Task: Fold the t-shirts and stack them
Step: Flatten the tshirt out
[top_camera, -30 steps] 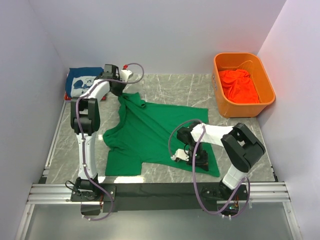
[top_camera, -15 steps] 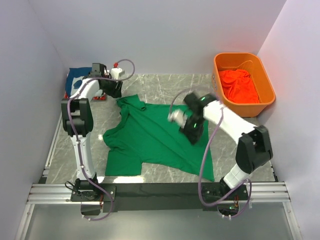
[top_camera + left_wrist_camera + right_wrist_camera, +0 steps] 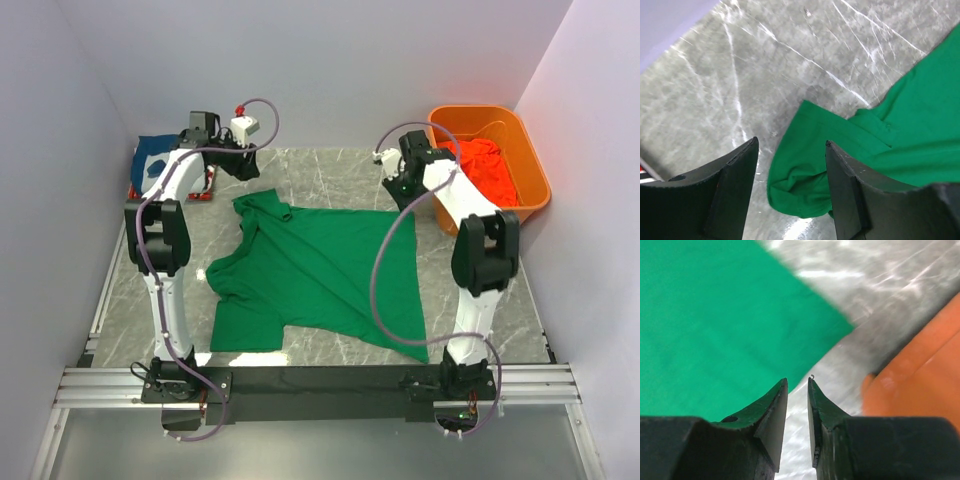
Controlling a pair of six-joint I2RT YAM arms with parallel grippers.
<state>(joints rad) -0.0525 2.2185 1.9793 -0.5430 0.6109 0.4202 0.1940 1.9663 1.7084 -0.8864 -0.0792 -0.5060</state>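
An orange plastic bin [image 3: 535, 205] stands upright at the far right corner of the table [image 3: 330, 175], close to the right wall [image 3: 600, 150]. The tabletop is grey marble with pale veins. Plain lavender walls close in the left, back and right sides. A metal rail [image 3: 110, 385] runs along the near edge, with a black strip [image 3: 320, 378] across its middle.
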